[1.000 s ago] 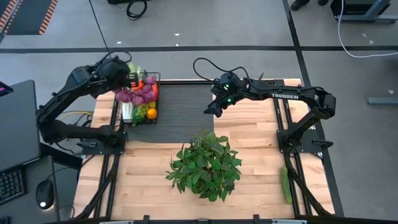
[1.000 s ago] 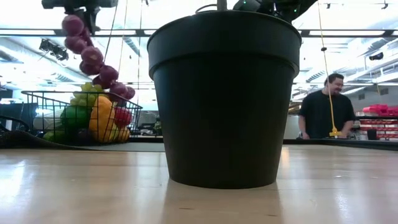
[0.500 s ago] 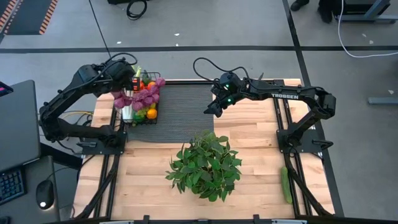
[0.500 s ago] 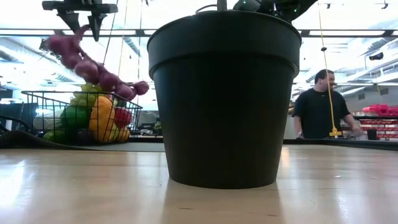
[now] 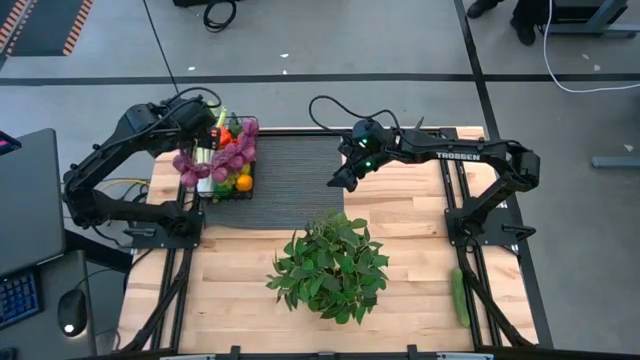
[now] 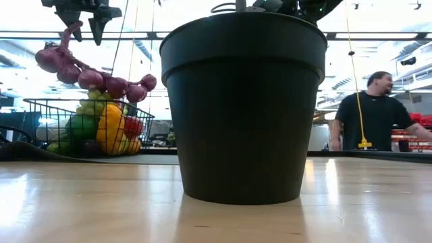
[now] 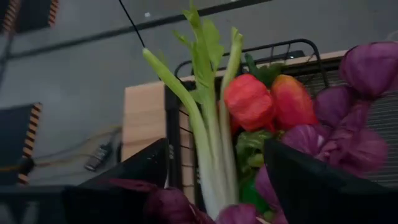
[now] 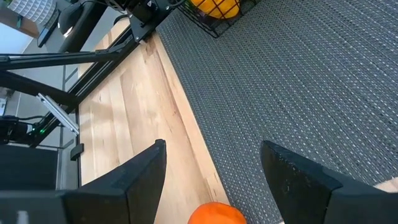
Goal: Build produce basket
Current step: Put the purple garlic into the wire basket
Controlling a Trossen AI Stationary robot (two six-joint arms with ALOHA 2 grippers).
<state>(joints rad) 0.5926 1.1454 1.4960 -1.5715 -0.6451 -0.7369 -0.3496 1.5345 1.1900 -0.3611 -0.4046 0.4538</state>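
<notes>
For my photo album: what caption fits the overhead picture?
Left gripper open above purple bulb string draped over basket.

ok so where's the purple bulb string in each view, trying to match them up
high view: purple bulb string draped over the basket, upper left.
low view: upper left, sagging above the basket's rim, just under the open left gripper.
left wrist view: bulbs on the right side.
right wrist view: not in it.
Shared landmark: the basket.
</notes>
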